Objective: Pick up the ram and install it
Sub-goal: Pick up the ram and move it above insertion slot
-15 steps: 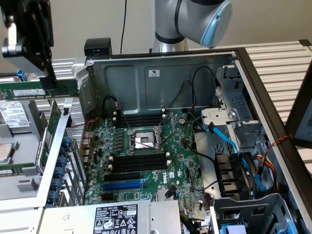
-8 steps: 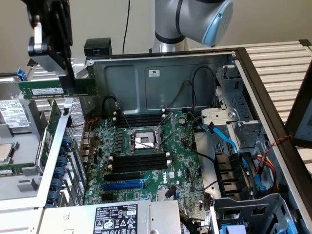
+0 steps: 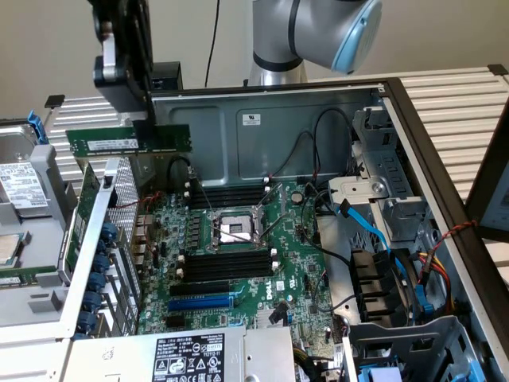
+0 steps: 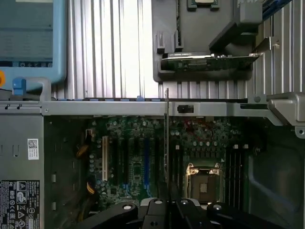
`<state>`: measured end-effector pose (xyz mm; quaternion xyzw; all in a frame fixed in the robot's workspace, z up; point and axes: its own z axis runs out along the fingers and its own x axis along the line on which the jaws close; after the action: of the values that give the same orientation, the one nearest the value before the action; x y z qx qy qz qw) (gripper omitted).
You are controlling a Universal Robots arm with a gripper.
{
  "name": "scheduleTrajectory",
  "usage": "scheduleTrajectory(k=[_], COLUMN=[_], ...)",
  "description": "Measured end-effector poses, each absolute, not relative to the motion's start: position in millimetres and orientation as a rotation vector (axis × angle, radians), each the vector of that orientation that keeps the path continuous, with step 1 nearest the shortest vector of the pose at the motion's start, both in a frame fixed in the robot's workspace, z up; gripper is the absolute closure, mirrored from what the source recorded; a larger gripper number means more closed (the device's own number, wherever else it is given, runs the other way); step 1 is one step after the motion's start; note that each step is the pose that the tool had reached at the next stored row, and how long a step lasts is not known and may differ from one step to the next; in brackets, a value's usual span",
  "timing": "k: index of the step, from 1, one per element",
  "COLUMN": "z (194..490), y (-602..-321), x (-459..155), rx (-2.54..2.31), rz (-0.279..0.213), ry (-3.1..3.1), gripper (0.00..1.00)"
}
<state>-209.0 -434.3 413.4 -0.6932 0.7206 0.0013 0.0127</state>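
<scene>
The ram point(image 3: 119, 142) is a thin green stick with a white label. It hangs level in the air above the back left corner of the open computer case, at the exterior view's left. My gripper point(image 3: 149, 131) is shut on it from above, near its right half. In the wrist view the ram point(image 4: 167, 138) shows edge-on as a thin line running out from my gripper point(image 4: 167, 202), over the green motherboard point(image 4: 138, 167). Black memory slots point(image 3: 227, 195) lie behind the CPU socket point(image 3: 231, 229), and more slots point(image 3: 227, 263) lie in front of it, all well below and to the right of the stick.
The case's metal back wall point(image 3: 262, 127) stands just behind the slots. A drive cage point(image 3: 382, 191) with blue cables point(image 3: 370, 227) fills the exterior view's right. A grey plastic tray with a card point(image 3: 87, 215) lies at the left. A labelled power supply point(image 3: 187, 358) sits in front.
</scene>
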Motion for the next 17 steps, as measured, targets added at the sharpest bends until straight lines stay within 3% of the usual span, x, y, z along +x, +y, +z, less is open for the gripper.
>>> scheduleTrajectory(k=[17], z=[409.4], y=[-404.4], x=[-147.0], rx=[-2.156], rz=[-0.017], ry=[2.241], gripper=[0.87])
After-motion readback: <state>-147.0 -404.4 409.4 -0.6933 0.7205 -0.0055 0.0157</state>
